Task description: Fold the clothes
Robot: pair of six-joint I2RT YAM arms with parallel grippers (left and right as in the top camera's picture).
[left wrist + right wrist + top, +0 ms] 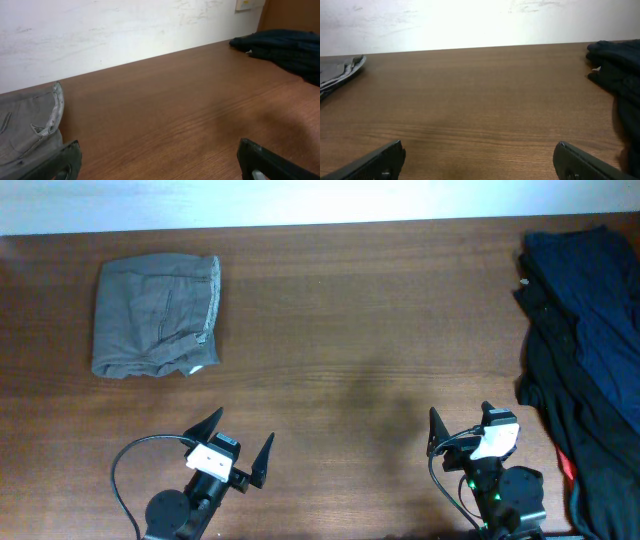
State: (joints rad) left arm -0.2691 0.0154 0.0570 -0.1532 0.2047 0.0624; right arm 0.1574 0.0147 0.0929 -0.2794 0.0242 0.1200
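A folded grey garment (156, 316) lies at the table's far left; its edge shows in the left wrist view (27, 132) and in the right wrist view (340, 72). A heap of dark navy and black clothes (585, 350) lies unfolded along the right edge, also seen in the left wrist view (285, 47) and the right wrist view (620, 75). My left gripper (240, 440) is open and empty near the front edge, well below the grey garment. My right gripper (458, 423) is open and empty near the front, just left of the dark heap.
The brown wooden table (360, 330) ends at a white wall at the back. A bit of red (568, 468) shows under the dark heap at the front right. A black cable (125, 465) loops by the left arm.
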